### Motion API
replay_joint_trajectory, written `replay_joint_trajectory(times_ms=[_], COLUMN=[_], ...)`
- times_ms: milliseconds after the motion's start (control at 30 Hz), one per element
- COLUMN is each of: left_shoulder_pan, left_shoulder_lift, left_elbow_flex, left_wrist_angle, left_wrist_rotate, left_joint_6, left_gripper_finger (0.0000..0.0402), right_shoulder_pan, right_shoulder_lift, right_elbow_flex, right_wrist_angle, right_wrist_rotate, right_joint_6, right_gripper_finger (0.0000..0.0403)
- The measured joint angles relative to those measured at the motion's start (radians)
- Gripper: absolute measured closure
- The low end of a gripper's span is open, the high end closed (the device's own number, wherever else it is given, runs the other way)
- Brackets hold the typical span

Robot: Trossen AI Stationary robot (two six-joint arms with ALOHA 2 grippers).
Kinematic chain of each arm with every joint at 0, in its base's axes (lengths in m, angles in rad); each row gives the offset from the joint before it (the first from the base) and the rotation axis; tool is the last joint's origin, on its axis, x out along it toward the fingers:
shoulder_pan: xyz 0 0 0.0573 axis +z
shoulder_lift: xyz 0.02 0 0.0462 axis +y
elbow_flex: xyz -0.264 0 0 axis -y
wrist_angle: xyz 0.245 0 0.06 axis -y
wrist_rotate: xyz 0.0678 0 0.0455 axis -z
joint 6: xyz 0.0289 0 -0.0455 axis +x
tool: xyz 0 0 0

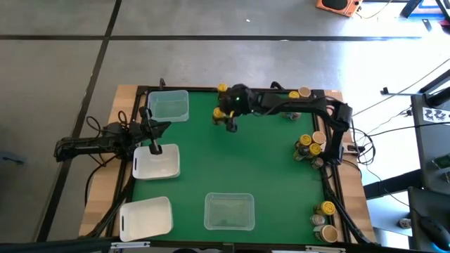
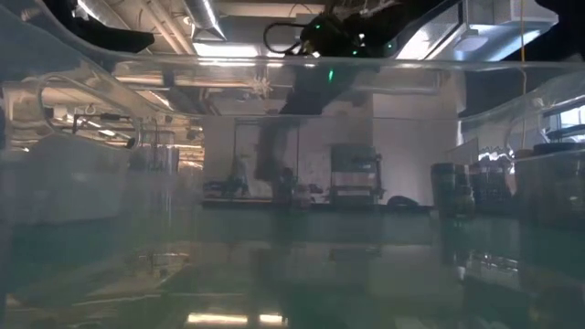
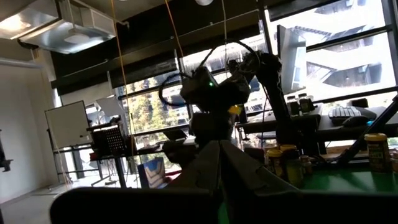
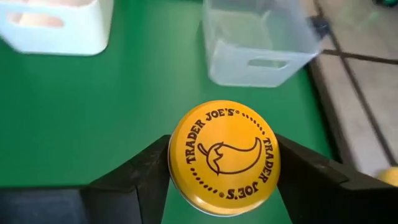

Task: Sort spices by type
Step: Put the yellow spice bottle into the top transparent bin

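The spices are small jars. One with a yellow lid (image 4: pixel 224 158) sits between the fingers of my right gripper (image 4: pixel 224 186), which hangs above the green mat's far middle (image 1: pixel 228 116). More jars stand at the far edge (image 1: pixel 222 88) (image 1: pixel 304 92), in a cluster by the right edge (image 1: pixel 309 146) and at the near right corner (image 1: pixel 325 211). My left gripper (image 1: pixel 155 147) (image 3: pixel 221 174) waits shut at the table's left, over a white tray. My right gripper pinches the yellow-lidded jar between its two fingers, one finger (image 4: pixel 146 177) on each side of the jar just under the lid's rim (image 4: pixel 177 168). The fingers slant downward from the table's right. The jar is lifted clear of the mat, its lid facing the wrist camera.
A clear tray (image 1: pixel 170 105) stands at the far left and shows close ahead in the right wrist view (image 4: pixel 261 43). A white tray (image 1: pixel 156 163) lies below it at the left, another white tray (image 1: pixel 146 216) at the near left, and a clear tray (image 1: pixel 228 211) at the near middle.
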Motion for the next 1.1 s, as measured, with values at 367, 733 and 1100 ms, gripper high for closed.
replay_joint_trajectory(times_ms=[367, 733, 1100], left_shoulder_pan=[0.0, 0.0, 0.0], left_shoulder_lift=[0.001, 0.001, 0.001], left_elbow_flex=[0.0, 0.0, 0.0], left_wrist_angle=[0.0, -0.003, 0.057], left_wrist_rotate=[0.0, 0.002, 0.001], left_joint_6=[-0.004, -0.095, -0.12], left_gripper_finger=[0.0391, 0.0391, 0.0316], right_shoulder_pan=[0.054, 0.052, 0.052], right_shoulder_lift=[0.099, 0.111, -0.003], right_elbow_flex=[0.0, 0.0, 0.0], right_wrist_angle=[0.025, 0.033, -0.046], right_wrist_rotate=[-0.01, 0.01, 0.017], right_joint_6=[0.055, 0.09, 0.081], right_gripper_finger=[0.0155, 0.0131, 0.0093])
